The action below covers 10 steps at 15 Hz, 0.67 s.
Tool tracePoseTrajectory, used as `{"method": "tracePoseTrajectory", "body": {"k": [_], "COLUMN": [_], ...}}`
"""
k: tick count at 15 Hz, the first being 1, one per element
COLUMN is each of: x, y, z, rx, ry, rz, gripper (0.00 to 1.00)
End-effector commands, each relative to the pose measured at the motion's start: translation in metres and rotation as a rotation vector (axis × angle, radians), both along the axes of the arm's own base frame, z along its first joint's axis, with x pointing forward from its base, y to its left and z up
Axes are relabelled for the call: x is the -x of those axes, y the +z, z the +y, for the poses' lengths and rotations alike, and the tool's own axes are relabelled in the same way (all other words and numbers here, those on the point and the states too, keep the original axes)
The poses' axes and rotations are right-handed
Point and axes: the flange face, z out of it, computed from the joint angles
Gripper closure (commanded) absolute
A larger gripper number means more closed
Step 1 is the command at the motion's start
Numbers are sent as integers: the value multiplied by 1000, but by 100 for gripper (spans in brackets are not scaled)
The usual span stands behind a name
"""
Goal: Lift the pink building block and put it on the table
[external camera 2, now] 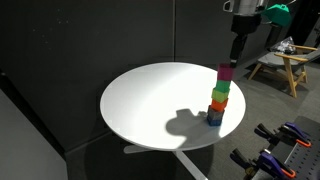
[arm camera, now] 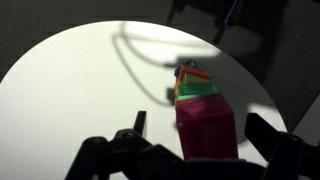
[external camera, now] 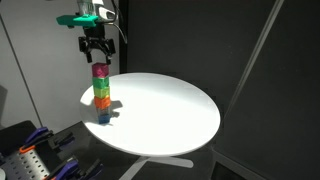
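Pink building block [external camera: 99, 71]: cube-like, seated upright and level as top piece of vertical stack, on green block [external camera: 100, 86] and orange block [external camera: 101, 96], near edge of round white table [external camera: 170, 110]. Gripper [external camera: 96, 55] directly above; fingers [arm camera: 137, 125] spread, flanking block in wrist view, contact not discernible.

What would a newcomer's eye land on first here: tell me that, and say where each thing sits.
A colourful tower of blocks stands near the edge of the round white table, with the pink building block on top. The gripper hangs directly above it. In the wrist view its fingers flank the pink block with a gap on each side, jaws open.
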Motion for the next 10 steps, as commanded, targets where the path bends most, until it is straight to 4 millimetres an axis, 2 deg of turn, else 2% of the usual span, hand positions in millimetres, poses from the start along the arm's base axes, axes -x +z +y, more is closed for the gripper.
{"method": "tracePoseTrajectory", "body": {"k": [1, 10], "x": [0, -5], "y": [3, 5], "z": [2, 9], "rx": [-25, -71], "ry": [16, 13], "rz": [-9, -26], "gripper": [0, 0]}}
